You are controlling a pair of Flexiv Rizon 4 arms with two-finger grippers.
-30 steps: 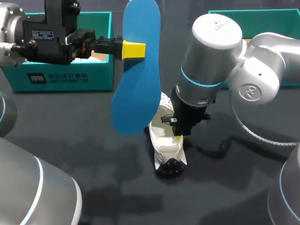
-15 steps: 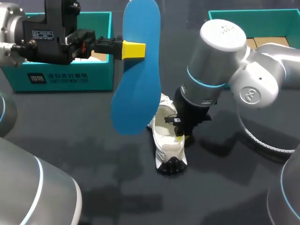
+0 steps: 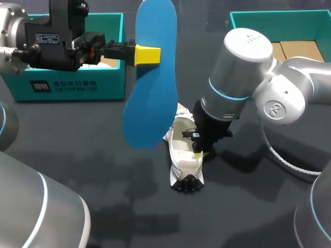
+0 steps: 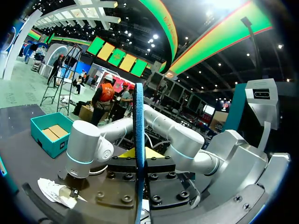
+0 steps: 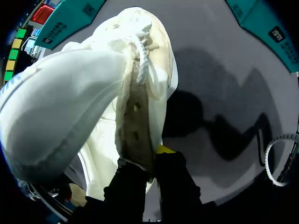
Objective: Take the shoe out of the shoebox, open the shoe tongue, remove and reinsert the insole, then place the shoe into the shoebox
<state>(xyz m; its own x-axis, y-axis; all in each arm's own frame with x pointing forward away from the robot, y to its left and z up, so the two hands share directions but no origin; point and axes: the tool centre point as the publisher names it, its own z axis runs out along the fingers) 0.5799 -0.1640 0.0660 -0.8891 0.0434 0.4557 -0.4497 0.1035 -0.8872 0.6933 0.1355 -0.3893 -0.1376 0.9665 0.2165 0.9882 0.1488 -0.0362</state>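
The white shoe lies on the dark desk near its middle, well apart from the teal shoebox at the far left and from a second teal box at the far right. The right fingers are closed on the shoe's lace-side edge. In the right wrist view that eyelet strip runs between the two black fingers, with the laces ahead of them. The left fingers are clamped on the blue insole, which is held upright above the desk. From the head view it hangs in front of the shoebox's near corner and hides the shoe's far end. In the left wrist view the insole stands edge-on, with the shoe off to one side below the right arm. That arm's thick wrist covers the shoe's right side in the head view, and a grey cable loops on the desk beside it. Against a second ago, the right arm has come down a little, and the shoe looks much the same. The left arm and insole have not shifted.
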